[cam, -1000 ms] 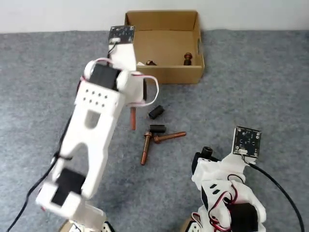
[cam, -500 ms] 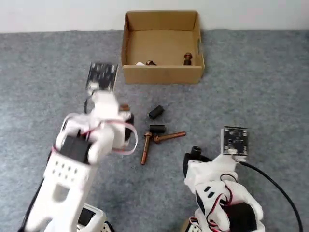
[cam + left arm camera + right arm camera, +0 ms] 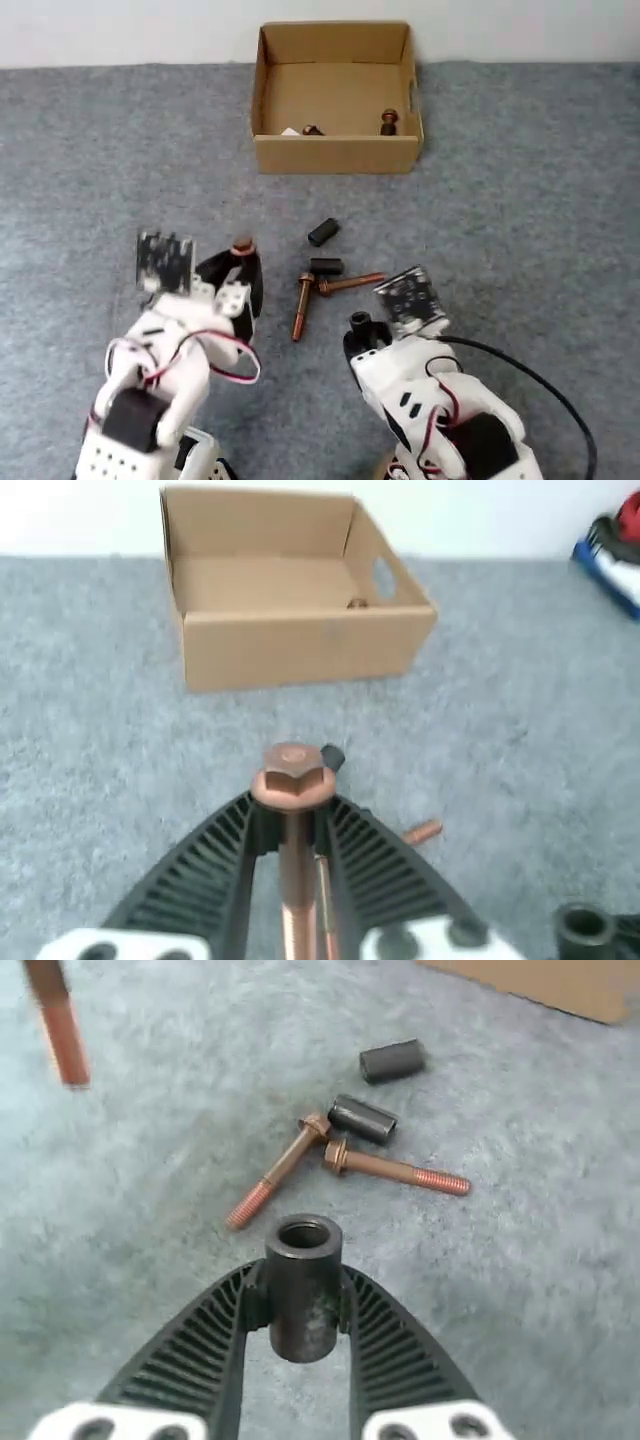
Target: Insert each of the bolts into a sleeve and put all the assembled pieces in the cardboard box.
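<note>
Bolt (image 3: 291, 780), shank partly cut off, clamped in left end effector (image 3: 292, 825); right end effector (image 3: 303, 1305) grips sleeve (image 3: 304, 1255)

Between the left gripper (image 3: 292, 812), clamping a bolt (image 3: 292, 774), and the right gripper (image 3: 303, 1282), clamping a sleeve (image 3: 303, 1312), two loose bolts (image 3: 300, 312) and two loose sleeves (image 3: 322, 232) clutter the carpet (image 3: 500, 230); beyond them bare carpet reaches the cardboard box (image 3: 335, 155).

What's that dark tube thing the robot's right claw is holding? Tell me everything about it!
It's a short dark grey metal sleeve, a smooth round tube with an open hole showing at its top end. It stands roughly upright, squeezed on both sides between the black ribbed fingers of the right claw, over the grey carpet. Nothing else touches it that I can see.
</note>
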Controlling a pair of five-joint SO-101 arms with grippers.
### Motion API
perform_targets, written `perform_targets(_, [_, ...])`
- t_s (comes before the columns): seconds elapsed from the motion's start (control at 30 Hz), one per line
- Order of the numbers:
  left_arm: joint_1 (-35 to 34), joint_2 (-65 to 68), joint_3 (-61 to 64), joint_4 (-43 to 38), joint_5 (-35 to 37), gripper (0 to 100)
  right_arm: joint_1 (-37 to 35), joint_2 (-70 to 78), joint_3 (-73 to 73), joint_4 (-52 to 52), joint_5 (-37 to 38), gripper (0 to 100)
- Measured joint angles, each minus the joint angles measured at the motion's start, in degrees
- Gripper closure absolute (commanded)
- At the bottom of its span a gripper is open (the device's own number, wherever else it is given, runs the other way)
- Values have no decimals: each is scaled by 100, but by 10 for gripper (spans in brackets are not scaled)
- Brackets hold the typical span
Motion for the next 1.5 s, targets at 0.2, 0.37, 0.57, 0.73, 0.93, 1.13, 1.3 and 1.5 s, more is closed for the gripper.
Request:
perform_targets(0.2, [9,-1653,633,-35,18,995,-396,-26,149,-774,360,991])
perform_targets(0.37, [18,-1618,352,-62,782,995,-835,-18,343,-1213,360,991])
perform_targets(0.57, [554,-1697,-105,-62,1134,995,-923,-18,598,-1864,466,991])
perform_targets(0.73, [1099,-1714,-202,-79,1204,995,-967,-18,651,-2233,730,991])
perform_targets(0.93, [1213,-1714,-202,-97,1204,995,-967,-18,651,-2330,747,991])
perform_targets(1.13, [1213,-1714,229,-844,1204,995,-1327,-18,651,-2330,747,991])
perform_targets(1.3, [1213,-1714,360,-897,1143,995,-1301,-18,651,-2330,747,991])
perform_targets(1.5, [1213,-1714,360,-501,1064,995,-1178,-18,651,-2330,747,991])
